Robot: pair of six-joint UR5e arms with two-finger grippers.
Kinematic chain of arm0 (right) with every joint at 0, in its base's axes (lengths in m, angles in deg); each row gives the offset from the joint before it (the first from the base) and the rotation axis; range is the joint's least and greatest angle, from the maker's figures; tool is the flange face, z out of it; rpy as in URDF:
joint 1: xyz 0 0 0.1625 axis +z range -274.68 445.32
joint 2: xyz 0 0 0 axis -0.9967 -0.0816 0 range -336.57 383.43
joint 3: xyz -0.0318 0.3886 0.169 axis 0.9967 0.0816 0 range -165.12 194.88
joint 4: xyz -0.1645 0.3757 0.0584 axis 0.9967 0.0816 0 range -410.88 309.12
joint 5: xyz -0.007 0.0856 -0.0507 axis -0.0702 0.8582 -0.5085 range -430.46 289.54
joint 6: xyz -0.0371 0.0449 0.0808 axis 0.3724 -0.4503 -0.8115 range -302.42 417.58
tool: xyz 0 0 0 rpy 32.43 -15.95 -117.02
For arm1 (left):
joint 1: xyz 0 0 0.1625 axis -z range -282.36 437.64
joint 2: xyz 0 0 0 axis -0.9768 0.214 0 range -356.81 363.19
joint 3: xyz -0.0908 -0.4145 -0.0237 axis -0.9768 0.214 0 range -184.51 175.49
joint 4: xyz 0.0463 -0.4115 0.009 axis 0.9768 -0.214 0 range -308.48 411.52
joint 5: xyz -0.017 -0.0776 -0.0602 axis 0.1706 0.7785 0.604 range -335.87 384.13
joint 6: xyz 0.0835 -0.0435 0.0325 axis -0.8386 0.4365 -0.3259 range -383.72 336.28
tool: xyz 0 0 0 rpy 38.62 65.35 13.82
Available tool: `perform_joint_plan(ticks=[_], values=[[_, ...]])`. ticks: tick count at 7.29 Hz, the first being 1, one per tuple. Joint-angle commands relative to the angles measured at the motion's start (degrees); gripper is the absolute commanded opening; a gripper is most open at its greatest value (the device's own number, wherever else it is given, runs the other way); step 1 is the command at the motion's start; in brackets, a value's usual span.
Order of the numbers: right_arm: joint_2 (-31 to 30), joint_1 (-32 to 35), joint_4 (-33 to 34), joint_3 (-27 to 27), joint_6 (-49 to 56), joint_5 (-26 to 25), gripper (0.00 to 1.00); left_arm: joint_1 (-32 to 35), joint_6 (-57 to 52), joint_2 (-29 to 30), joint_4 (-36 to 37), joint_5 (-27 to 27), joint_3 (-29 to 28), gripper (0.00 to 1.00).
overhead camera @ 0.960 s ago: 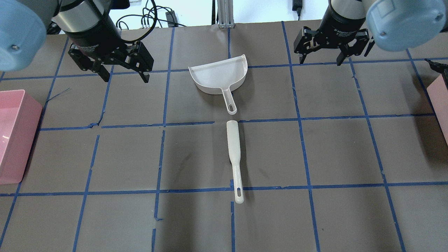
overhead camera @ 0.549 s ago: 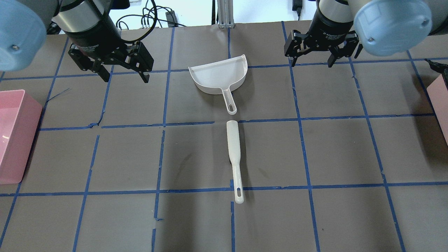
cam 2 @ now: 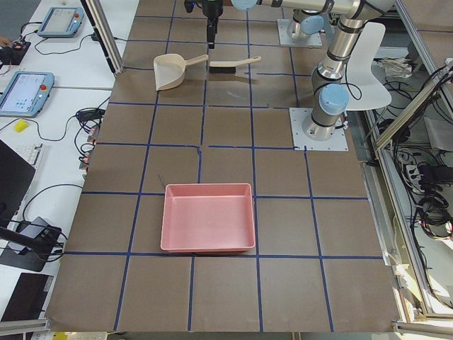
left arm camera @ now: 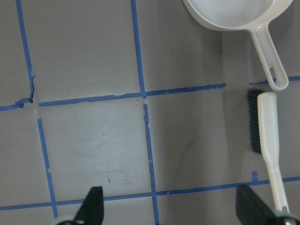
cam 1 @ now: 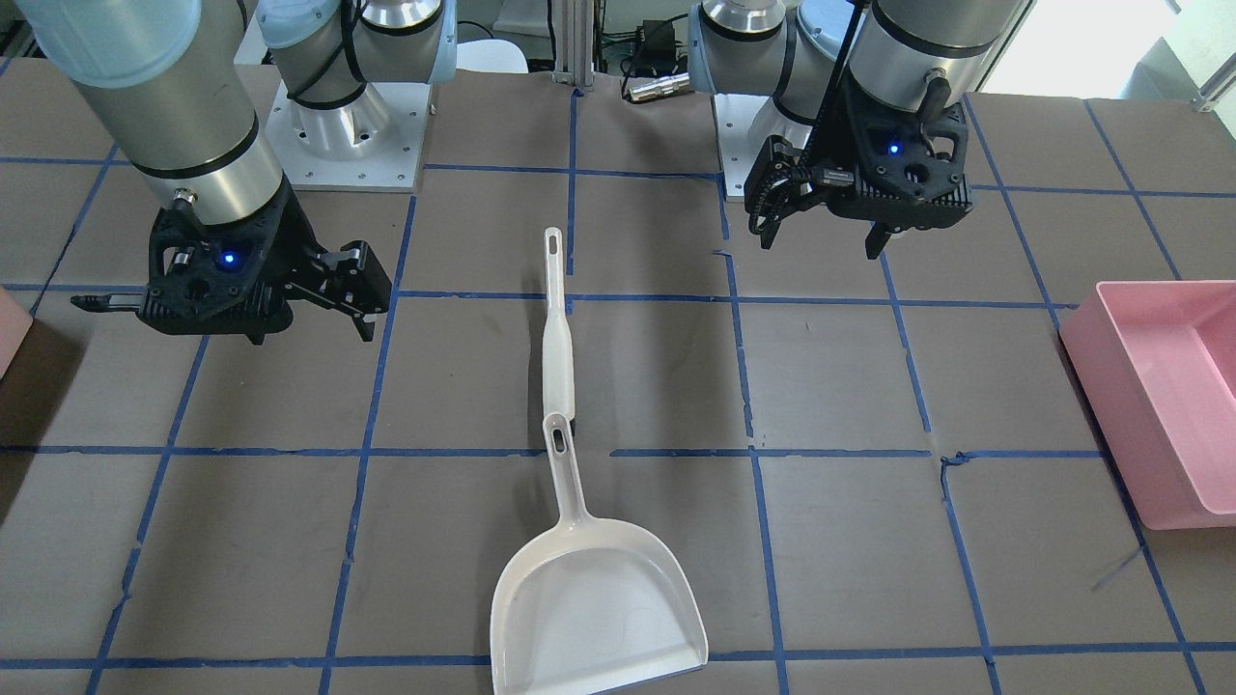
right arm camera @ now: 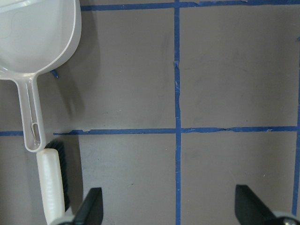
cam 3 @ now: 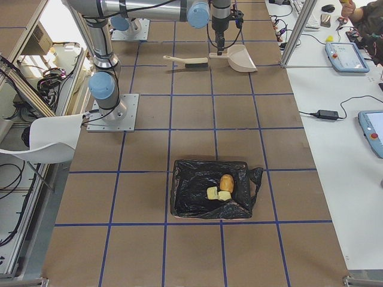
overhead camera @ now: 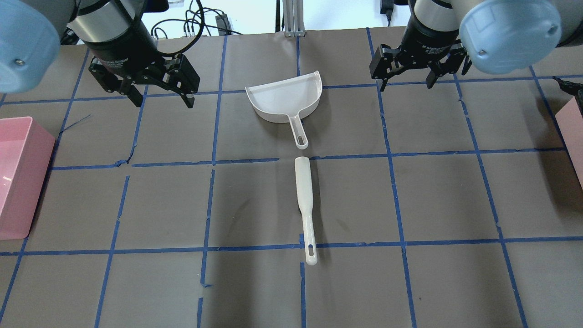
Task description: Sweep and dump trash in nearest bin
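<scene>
Overhead exterior shows us a white dustpan [overhead camera: 283, 102] and brush [overhead camera: 303, 187] lying end to end mid-tabletop [overhead camera: 136, 205]. Far off, the left hand [overhead camera: 162, 100] and right hand [overhead camera: 406, 84] hover spread. Blue tape grids the brown surface. A rose-pink tub [overhead camera: 18, 182] sits left; the nearest bin [overhead camera: 575, 127] shows a peach edge right. The trash [cam 3: 227, 181], tan and yellowish lumps, lies in a black bag [cam 3: 191, 188] at the right end.

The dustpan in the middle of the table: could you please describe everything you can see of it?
The dustpan is glossy off-white, plastic by its look: a shallow pan with raised side and back walls, a flat open lip and a straight handle ending in a slotted hole. Empty, it lies flat on the table, lip facing away from the robot, handle pointing toward it. The handle's end stops just short of the head of the brush.
</scene>
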Motion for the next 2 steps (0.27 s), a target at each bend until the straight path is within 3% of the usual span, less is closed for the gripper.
perform_joint_plan(ticks=[1,2], values=[[0.07,0.00,-0.05,-1.59,3.75,-0.05,1.00,0.09,0.00,-0.04,0.00,0.00,0.01,1.00],[0.07,-0.09,0.04,-1.95,3.67,-0.05,1.00,0.00,0.00,-0.04,0.00,0.00,0.01,1.00]])
